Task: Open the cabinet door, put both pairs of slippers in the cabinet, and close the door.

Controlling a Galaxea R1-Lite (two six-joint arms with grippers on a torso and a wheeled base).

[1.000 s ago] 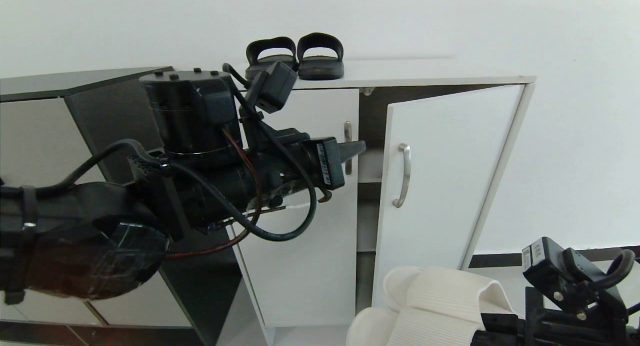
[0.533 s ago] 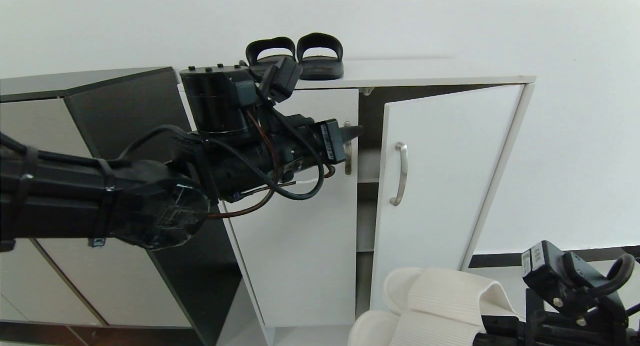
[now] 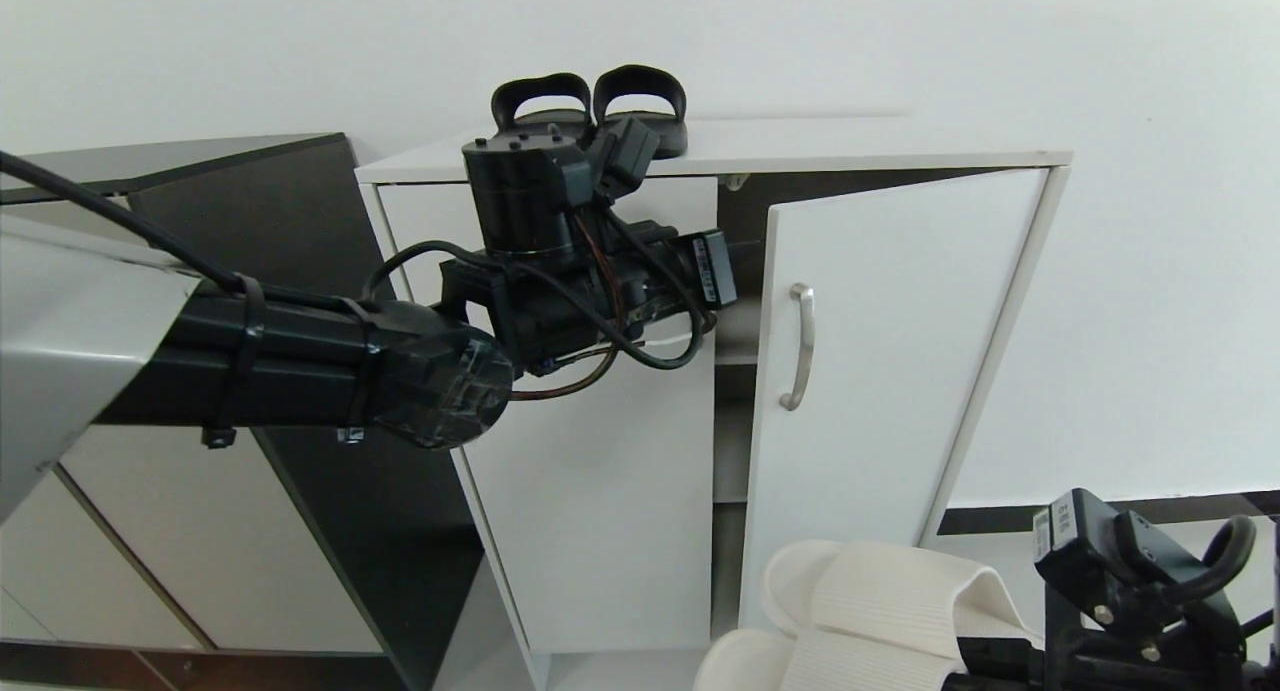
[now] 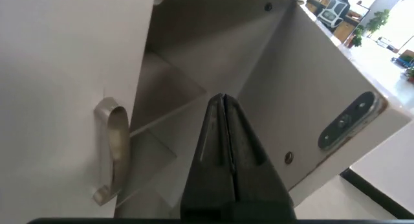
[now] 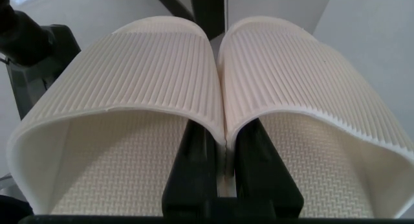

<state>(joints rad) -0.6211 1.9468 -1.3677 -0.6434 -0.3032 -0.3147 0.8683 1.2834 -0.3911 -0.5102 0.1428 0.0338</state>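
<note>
Starting left of the white two-door wooden cabinet [image 3: 850, 141]: a dark grey cupboard unit with pale front panels [image 3: 230, 171] stands right up against the cabinet's left side.

The left gripper [image 4: 223, 104] is up at the cabinet's front, at about handle height, with its tips at the dark gap between the two doors. Its two black fingers are pressed flat together with nothing between them. In the left wrist view, the curved silver handle of the left door [image 4: 113, 149] sits just beside the fingers, not touching them. That white left cabinet door [image 3: 600, 491] looks closed, flush with the cabinet front.

On top of the cabinet, toward its left end, a pair of black rubber slide slippers [image 3: 590, 106] sits side by side with the toes facing out.

Inside the cabinet there's a pale shelf [image 4: 168, 88] visible through the opening. The white right cabinet door [image 3: 890, 371] is swung partly open, hinged on the cabinet's right edge, with its silver bar handle [image 3: 800, 346] near the free edge.

Down low in front of the cabinet, below the open right door, is the pair of cream ribbed foam slippers [image 3: 880, 591]. The right gripper [image 5: 223, 153] is holding them, clamped on the two inner side walls where the slippers meet, so both hang together.
</note>
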